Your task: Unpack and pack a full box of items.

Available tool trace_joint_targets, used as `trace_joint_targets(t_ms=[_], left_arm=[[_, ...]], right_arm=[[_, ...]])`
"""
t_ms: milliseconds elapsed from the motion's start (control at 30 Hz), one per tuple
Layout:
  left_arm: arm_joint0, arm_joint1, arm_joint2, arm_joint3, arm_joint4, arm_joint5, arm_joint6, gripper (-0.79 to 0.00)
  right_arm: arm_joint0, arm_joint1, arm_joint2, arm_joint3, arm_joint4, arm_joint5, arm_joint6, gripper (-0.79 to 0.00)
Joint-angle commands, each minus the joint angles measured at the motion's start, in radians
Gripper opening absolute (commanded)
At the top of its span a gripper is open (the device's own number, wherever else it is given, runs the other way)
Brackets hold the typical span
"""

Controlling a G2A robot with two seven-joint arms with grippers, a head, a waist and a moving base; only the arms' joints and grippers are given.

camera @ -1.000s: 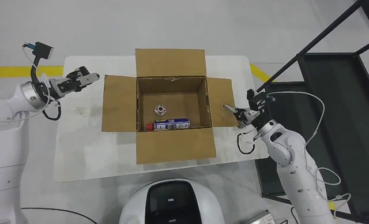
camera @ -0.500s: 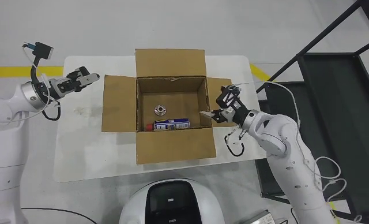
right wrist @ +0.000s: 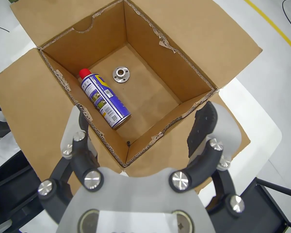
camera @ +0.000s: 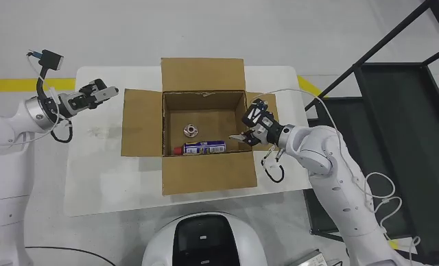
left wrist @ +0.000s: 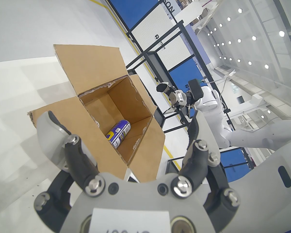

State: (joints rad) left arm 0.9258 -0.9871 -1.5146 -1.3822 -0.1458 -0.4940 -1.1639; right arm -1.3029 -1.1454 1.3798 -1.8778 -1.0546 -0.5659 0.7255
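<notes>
An open cardboard box point(camera: 204, 81) with its flaps spread stands mid-table. On its floor lie a blue spray can point(camera: 204, 148) point(right wrist: 104, 98) point(left wrist: 118, 133) with a red cap and a small metal flange point(camera: 189, 129) point(right wrist: 120, 74). My right gripper point(camera: 241, 135) point(right wrist: 143, 122) hangs open over the box's right wall, empty, looking down into the box. My left gripper point(camera: 104, 91) point(left wrist: 121, 129) is open and empty above the table's left end, well clear of the box.
The white table point(camera: 92, 170) has bare room left of and in front of the box. A dark metal rack point(camera: 398, 94) stands to the right of the table. A yellow floor line point(camera: 20, 83) runs behind the left side.
My right arm has swung left from beside the right flap to over the box's right wall. The left arm and the box contents have stayed put.
</notes>
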Motion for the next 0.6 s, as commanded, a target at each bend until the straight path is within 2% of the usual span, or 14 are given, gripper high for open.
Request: trace_joint_targets(t_ms=[0, 100, 200, 333, 433, 567], left_arm=[[0.000, 0.000, 0.000, 0.000, 0.000, 0.000, 0.000, 0.000], [0.000, 0.000, 0.000, 0.000, 0.000, 0.000, 0.000, 0.000], [0.000, 0.000, 0.000, 0.000, 0.000, 0.000, 0.000, 0.000], [0.000, 0.000, 0.000, 0.000, 0.000, 0.000, 0.000, 0.000], [0.000, 0.000, 0.000, 0.000, 0.000, 0.000, 0.000, 0.000], [0.000, 0.000, 0.000, 0.000, 0.000, 0.000, 0.000, 0.000]], right_arm=[[-0.013, 0.000, 0.007, 0.014, 0.017, 0.020, -0.020, 0.000], [0.010, 0.000, -0.014, 0.007, 0.016, -0.012, -0.031, 0.000], [0.128, -0.010, -0.106, 0.038, 0.017, -0.021, 0.010, 0.000], [0.331, -0.046, -0.288, 0.157, 0.058, 0.060, 0.110, 0.000], [0.460, -0.079, -0.419, 0.274, 0.053, 0.088, 0.138, 0.000], [0.540, -0.110, -0.514, 0.382, 0.073, 0.098, 0.119, 0.000]])
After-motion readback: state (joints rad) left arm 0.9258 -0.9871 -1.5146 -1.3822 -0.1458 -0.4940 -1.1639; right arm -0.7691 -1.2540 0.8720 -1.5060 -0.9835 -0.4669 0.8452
